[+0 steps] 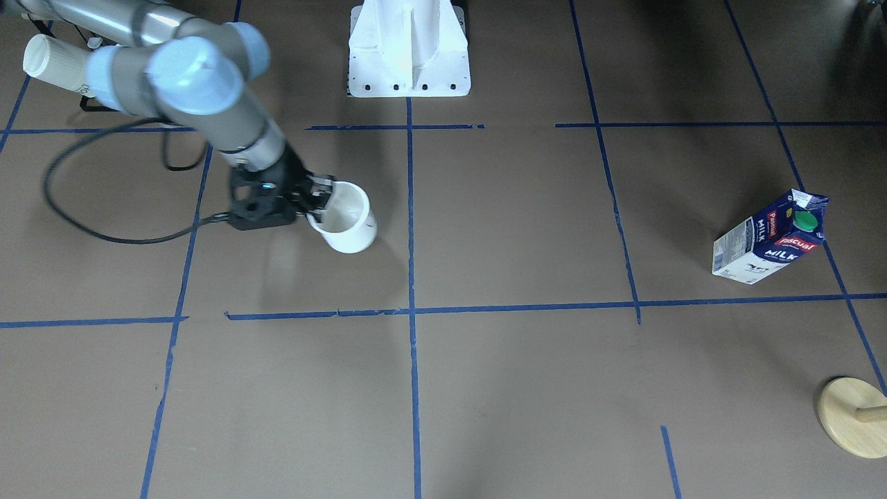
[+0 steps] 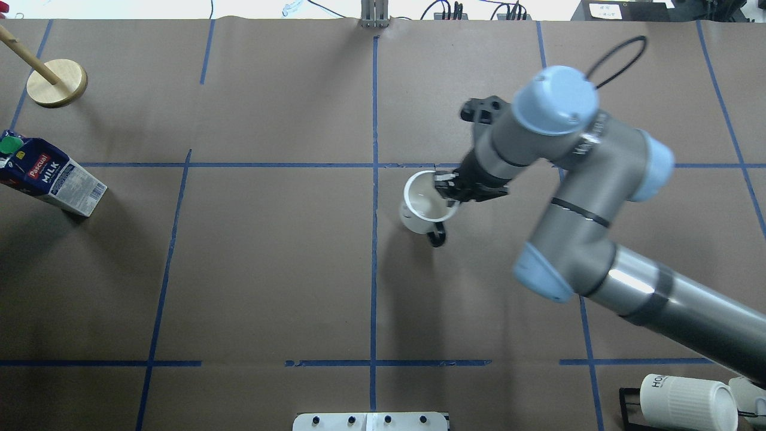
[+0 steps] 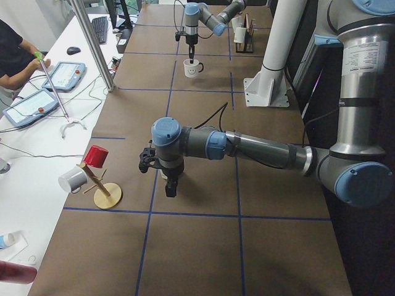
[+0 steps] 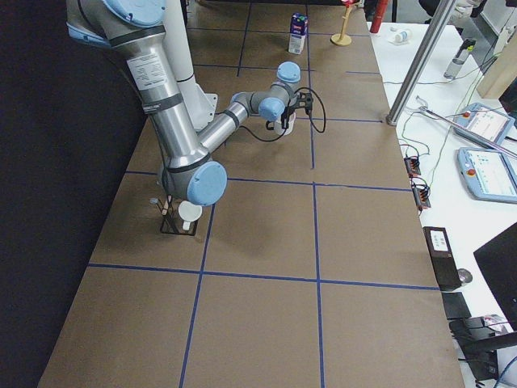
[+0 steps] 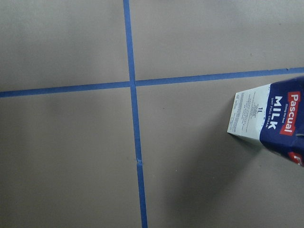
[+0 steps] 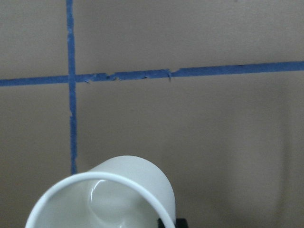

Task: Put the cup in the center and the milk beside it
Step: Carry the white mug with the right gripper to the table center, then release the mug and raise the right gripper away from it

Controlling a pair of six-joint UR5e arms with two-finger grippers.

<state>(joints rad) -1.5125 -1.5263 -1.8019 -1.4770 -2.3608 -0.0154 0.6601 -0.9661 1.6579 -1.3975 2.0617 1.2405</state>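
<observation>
My right gripper [image 2: 447,190] is shut on the rim of the white cup [image 2: 422,206], which hangs tilted a little above the table with its dark handle toward the robot. The cup also shows in the front view [image 1: 346,223] and the right wrist view [image 6: 109,199]. It is just right of the center tape crossing [image 2: 374,164], on the robot's side. The milk [image 2: 51,176] stands far left; it also shows in the left wrist view [image 5: 270,116]. My left gripper [image 3: 171,188] shows only in the exterior left view; I cannot tell if it is open.
A wooden mug stand [image 2: 57,82] is at the far left corner beyond the milk. A ribbed HOME mug [image 2: 682,398] lies on a black rack near the robot's right. The white robot base [image 1: 409,48] is at the near edge. An operator [image 3: 15,55] sits beside the table.
</observation>
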